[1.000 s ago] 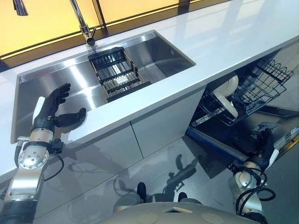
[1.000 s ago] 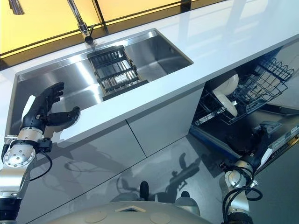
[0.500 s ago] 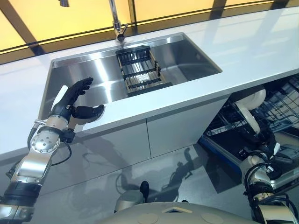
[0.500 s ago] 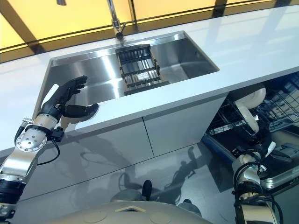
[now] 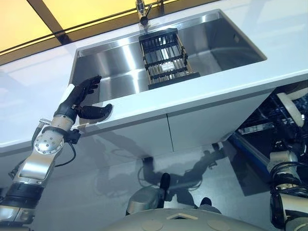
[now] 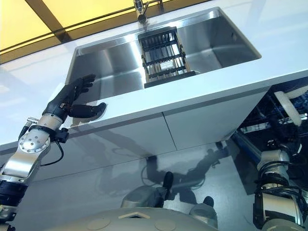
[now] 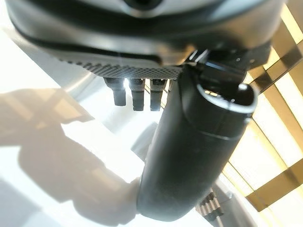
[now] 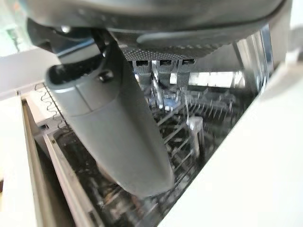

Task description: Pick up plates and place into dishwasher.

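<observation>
Two plates (image 5: pixel 292 98) sit racked in the dishwasher (image 6: pixel 269 120) at far right as the view has swung leftward toward the sink (image 5: pixel 120 62), left hand (image 5: pixel 79 98) spread and empty at its rim, right hand (image 8: pixel 118 118) empty over the rack, suggesting the next pick-up.

Kitchen: stainless sink (image 5: pixel 115 67) set in white bench (image 5: pixel 202 91), tap (image 5: pixel 142 10) above, black drainer rack (image 5: pixel 166 60) inside, open dishwasher (image 6: pixel 288 110) with white plates (image 6: pixel 288 107).
</observation>
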Motion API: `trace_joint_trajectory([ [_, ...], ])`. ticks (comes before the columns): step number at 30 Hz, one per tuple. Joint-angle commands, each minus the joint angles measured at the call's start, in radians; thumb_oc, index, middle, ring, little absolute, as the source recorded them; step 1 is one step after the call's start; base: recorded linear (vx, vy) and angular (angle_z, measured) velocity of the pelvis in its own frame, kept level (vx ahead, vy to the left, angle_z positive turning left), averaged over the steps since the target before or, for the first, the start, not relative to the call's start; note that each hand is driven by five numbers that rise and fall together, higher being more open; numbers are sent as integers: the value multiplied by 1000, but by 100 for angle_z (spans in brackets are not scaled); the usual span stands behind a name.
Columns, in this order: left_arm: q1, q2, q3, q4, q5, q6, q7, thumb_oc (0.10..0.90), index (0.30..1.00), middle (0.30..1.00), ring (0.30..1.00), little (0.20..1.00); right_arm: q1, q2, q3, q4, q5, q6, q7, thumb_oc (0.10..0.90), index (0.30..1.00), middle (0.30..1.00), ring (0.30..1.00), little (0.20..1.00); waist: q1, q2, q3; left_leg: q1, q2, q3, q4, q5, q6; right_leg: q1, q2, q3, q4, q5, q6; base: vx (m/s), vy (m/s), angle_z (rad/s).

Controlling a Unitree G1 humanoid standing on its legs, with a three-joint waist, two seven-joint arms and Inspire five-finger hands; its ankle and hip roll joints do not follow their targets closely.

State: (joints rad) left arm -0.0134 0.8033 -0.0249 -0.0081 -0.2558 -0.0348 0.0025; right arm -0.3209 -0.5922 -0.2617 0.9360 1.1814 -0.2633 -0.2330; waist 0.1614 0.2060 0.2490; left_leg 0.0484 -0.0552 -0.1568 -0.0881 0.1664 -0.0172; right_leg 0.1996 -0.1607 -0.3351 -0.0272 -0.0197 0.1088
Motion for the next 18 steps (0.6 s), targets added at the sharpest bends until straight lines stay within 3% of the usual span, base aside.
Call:
trace_joint_trajectory([
  [1, -24, 16, 50, -10, -13, -93, 40, 800, 900, 900, 900, 900, -195, -64, 80, -197, -43, -85, 81, 800, 900, 900, 900, 900, 61, -19, -33, -30, -3, -24, 144, -156, -43, -130, -66, -15, 255, -120, -34, 120, 51, 12],
  [4, -1, 9, 48, -13, -17, -94, 40, 800, 900, 900, 900, 900, -240, -72, 117, -265, -200, -116, 30, 800, 900, 900, 900, 900, 65, -15, -40, -15, -5, -24, 140, -155, -41, -120, -62, -12, 255, -123, -37, 101, 38, -1],
  [8, 9, 16, 52, -7, -25, -96, 31, 800, 900, 900, 900, 900, -285, -93, 160, -310, -248, -76, 60, 800, 900, 900, 900, 900, 68, -22, -46, -11, -6, -21, 143, -155, -38, -116, -58, -8, 250, -118, -39, 61, 7, 0],
  [14, -4, 35, 57, 16, -27, -95, -5, 800, 900, 900, 900, 900, -324, -97, 221, -323, -275, -11, 121, 800, 900, 900, 900, 900, 76, -66, -53, 5, -2, -18, 151, -162, -35, -92, -42, -11, 226, -104, -43, 58, -72, -2],
  [18, -7, 47, 58, 17, -27, -92, -19, 800, 900, 900, 900, 900, -321, -84, 230, -314, -264, -8, 120, 800, 900, 900, 900, 900, 80, -90, -52, 16, 2, -18, 158, -166, -34, -72, -28, -11, 203, -90, -46, 58, -89, -1],
])
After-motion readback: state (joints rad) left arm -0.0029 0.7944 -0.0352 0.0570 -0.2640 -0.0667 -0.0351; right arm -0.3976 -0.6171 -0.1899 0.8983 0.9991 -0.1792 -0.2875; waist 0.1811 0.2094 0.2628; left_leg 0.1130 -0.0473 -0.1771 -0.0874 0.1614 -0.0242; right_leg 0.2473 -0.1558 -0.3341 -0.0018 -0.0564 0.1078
